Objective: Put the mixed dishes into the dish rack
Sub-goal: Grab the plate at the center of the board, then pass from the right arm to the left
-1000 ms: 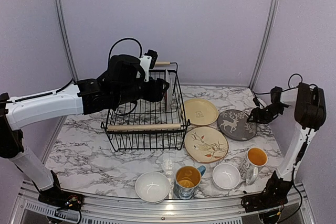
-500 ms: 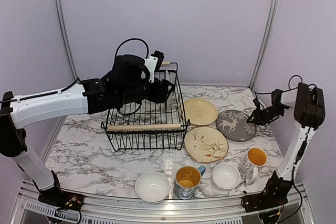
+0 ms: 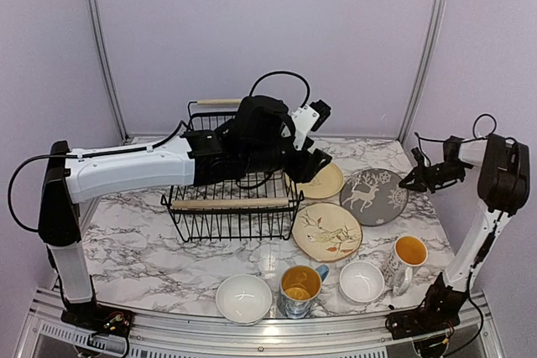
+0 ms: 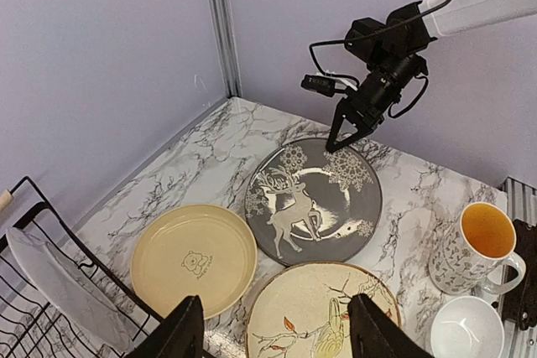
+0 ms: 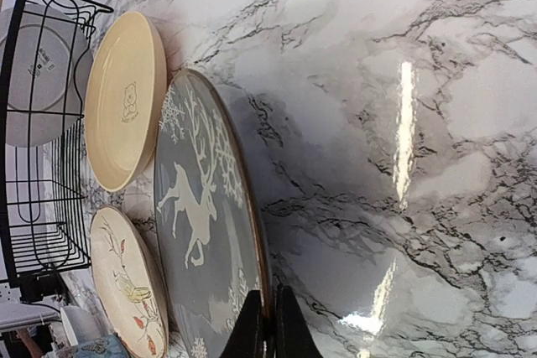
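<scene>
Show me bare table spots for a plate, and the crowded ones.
Bare marble lies left of the dish rack and in front, up to the white bowl. Crowded: yellow plate, bird plate and reindeer plate bunch right of the rack; the near edge right of that bowl is full.

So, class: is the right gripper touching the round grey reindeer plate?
Touching. The right wrist view shows the right gripper pinched shut on the rim of the round grey reindeer plate.

Under the left gripper (image 4: 277, 299) the cream bird plate (image 4: 323, 312) runs off the bottom edge, the dish rack (image 4: 88, 245) cropped to its left.
</scene>
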`<action>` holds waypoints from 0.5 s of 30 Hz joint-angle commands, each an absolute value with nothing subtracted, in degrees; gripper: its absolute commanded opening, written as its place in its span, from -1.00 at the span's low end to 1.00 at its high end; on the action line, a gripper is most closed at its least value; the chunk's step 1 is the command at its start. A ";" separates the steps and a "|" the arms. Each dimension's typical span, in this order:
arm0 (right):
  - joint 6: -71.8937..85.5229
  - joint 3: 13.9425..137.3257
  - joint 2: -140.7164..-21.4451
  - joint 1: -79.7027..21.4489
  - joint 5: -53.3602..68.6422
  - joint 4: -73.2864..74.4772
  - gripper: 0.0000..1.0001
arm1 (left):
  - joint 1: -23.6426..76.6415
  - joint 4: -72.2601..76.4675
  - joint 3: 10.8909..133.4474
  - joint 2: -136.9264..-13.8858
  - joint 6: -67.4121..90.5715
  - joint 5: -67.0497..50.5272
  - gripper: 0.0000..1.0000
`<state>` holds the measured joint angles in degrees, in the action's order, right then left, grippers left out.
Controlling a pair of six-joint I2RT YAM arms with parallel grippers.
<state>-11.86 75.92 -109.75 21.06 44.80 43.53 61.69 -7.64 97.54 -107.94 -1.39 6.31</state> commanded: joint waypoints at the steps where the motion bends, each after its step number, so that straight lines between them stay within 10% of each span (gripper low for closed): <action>1: -10.21 76.09 -105.39 21.69 50.02 46.64 -1.00 | 64.00 -5.64 101.48 -112.10 -10.56 5.36 0.23; 15: -10.46 75.89 -100.91 23.82 71.18 54.73 -1.00 | 72.63 -10.85 118.87 -129.14 -23.72 19.53 0.24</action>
